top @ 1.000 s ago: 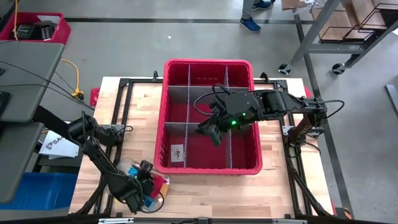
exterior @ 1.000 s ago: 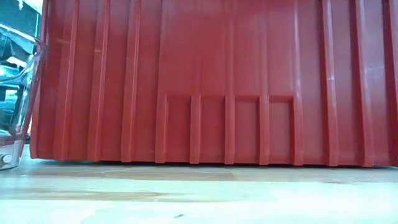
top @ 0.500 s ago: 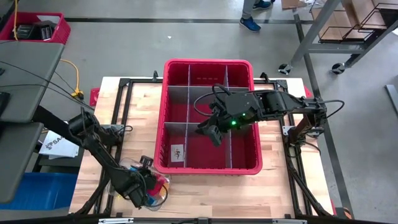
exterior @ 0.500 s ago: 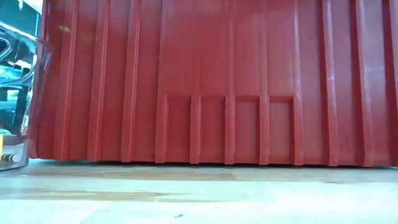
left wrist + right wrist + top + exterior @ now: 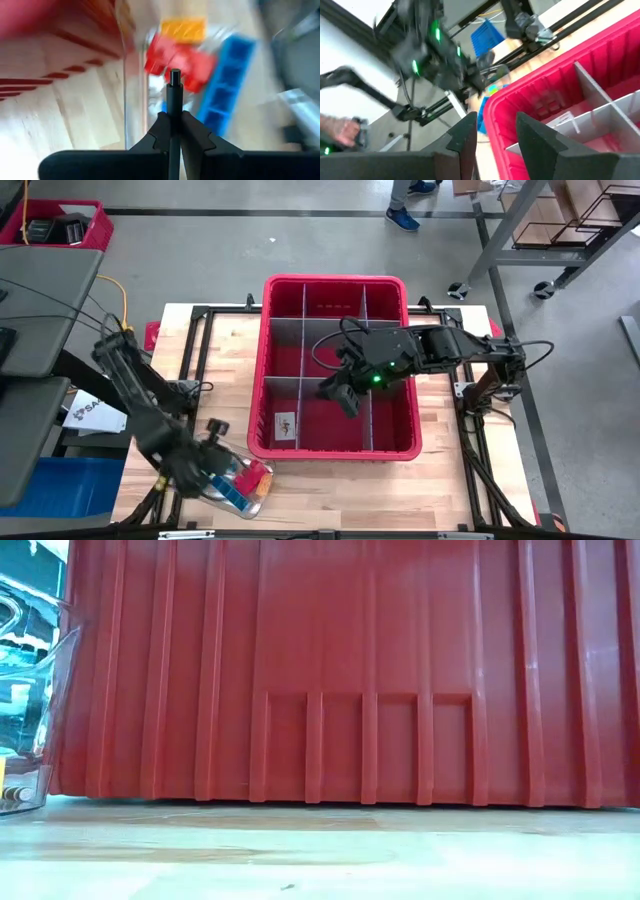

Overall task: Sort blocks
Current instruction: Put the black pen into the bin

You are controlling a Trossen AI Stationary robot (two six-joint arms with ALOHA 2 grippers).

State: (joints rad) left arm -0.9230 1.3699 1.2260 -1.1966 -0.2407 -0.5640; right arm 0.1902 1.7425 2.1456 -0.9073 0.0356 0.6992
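L gripper [image 5: 170, 112], fingers closed on nothing visible, sits just short of the blocks [image 5: 200, 75] in clear container [image 5: 238, 485], blocks at 12 o'clock. R gripper [image 5: 492, 131], fingers part-open and empty, waits above red bin [image 5: 338, 452], farther off.

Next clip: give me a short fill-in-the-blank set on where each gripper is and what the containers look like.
1. The left gripper is at a clear container of blocks and its fingers are ____.
2. The right gripper hangs over the ____ bin.
3. The dividers inside the bin are ____ in colour.
4. In the left wrist view, the block above the red ones is ____.

Missing words: shut; red; grey; yellow
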